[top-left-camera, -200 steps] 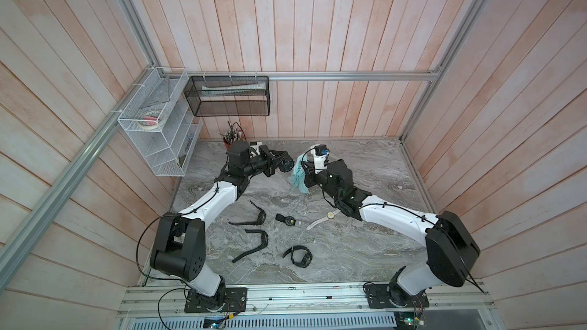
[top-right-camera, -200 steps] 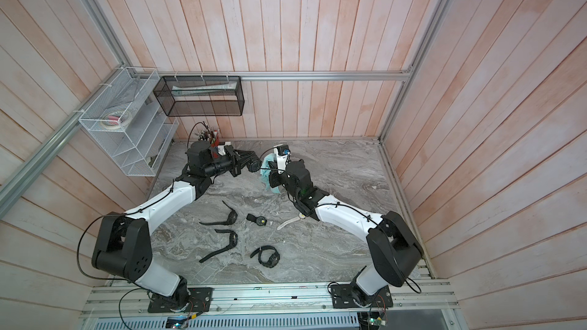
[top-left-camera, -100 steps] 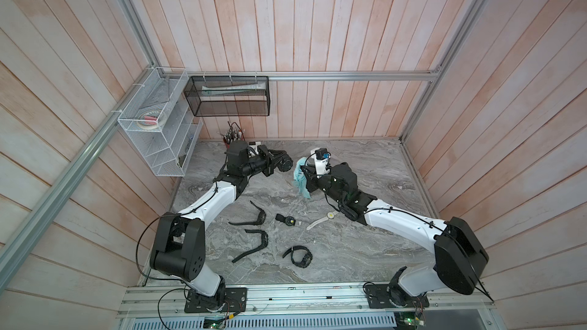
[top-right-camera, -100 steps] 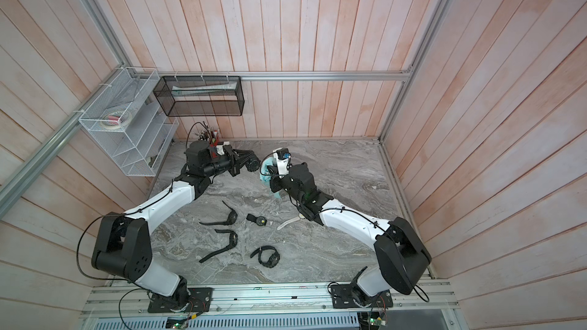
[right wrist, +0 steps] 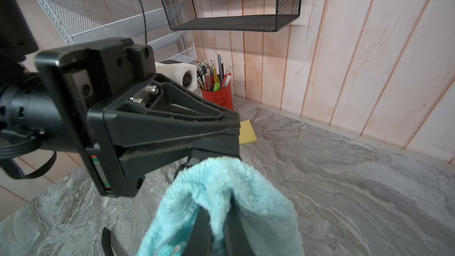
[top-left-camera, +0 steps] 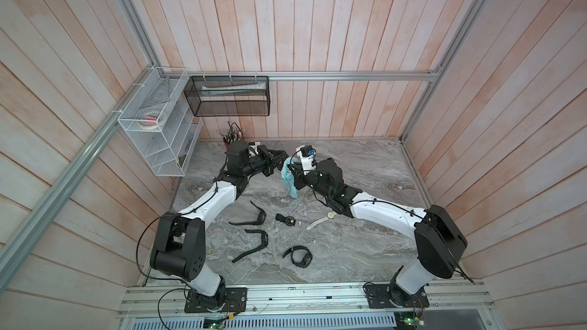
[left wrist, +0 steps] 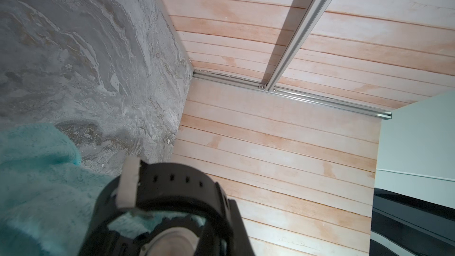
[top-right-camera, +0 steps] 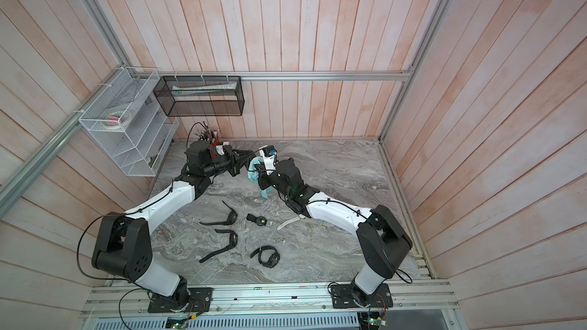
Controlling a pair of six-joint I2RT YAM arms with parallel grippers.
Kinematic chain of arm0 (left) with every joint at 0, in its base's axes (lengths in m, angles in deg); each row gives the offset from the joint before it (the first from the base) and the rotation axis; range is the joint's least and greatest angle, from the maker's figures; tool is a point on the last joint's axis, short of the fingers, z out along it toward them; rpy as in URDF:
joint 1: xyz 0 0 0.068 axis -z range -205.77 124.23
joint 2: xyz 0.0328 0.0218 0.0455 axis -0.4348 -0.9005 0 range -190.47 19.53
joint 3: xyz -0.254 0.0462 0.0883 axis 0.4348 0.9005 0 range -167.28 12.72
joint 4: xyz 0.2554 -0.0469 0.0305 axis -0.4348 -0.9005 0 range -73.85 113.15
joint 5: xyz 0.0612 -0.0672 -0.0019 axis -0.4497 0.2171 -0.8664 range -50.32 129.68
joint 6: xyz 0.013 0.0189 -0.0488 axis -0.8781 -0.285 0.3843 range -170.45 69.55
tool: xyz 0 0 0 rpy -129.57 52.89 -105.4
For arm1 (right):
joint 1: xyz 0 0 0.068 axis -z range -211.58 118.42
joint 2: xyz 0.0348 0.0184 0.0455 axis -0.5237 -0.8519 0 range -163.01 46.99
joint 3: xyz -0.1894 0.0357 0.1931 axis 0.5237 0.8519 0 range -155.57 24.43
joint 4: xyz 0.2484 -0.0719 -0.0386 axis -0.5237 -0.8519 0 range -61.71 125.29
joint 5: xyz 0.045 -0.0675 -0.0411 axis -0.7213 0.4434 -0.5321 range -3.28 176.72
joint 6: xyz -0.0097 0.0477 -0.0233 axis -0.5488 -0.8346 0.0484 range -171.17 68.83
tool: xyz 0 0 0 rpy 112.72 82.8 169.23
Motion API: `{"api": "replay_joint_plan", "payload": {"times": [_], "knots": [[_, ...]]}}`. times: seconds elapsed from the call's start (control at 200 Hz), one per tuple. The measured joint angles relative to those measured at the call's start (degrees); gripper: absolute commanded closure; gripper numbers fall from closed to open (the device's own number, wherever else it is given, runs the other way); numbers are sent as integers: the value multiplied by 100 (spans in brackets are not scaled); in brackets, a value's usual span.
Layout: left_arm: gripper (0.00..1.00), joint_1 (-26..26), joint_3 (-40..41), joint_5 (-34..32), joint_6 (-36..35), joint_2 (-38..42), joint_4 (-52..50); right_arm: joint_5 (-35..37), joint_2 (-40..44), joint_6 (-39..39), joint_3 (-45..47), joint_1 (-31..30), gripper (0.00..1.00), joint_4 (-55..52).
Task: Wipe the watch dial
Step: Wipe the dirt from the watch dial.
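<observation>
My left gripper [top-left-camera: 280, 157] [top-right-camera: 248, 155] is shut on a black watch [left wrist: 172, 183] by its strap, above the back middle of the table. In the left wrist view the gripper [left wrist: 182, 205] shows the watch's round metal back; the dial faces away and is hidden. My right gripper [top-left-camera: 290, 171] [right wrist: 220, 227] is shut on a teal cloth [top-left-camera: 287, 176] [top-right-camera: 254, 171] [right wrist: 221, 185]. The cloth [left wrist: 37, 168] presses against the watch at the left gripper's tips [right wrist: 231, 141], and its tail hangs down toward the table.
Several other watches lie on the grey marble table [top-left-camera: 365, 249]: black ones [top-left-camera: 256, 217] [top-left-camera: 254, 244] [top-left-camera: 298, 256], one with a short strap piece and a white one [top-left-camera: 320, 220]. A red pencil cup [right wrist: 218, 94], a yellow note pad [right wrist: 247, 131], a black mesh shelf [top-left-camera: 228, 100] and a white wire rack [top-left-camera: 158, 128] stand at the back left.
The right gripper with the cloth shifted a little to the right, then came back left against the watch. The left gripper has hardly moved.
</observation>
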Motion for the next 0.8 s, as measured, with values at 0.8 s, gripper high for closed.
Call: {"api": "replay_joint_plan", "payload": {"times": [0.8], "knots": [[100, -267, -439, 699, -245, -442, -595, 1158, 1335, -254, 1021, 1298, 100, -476]]}}
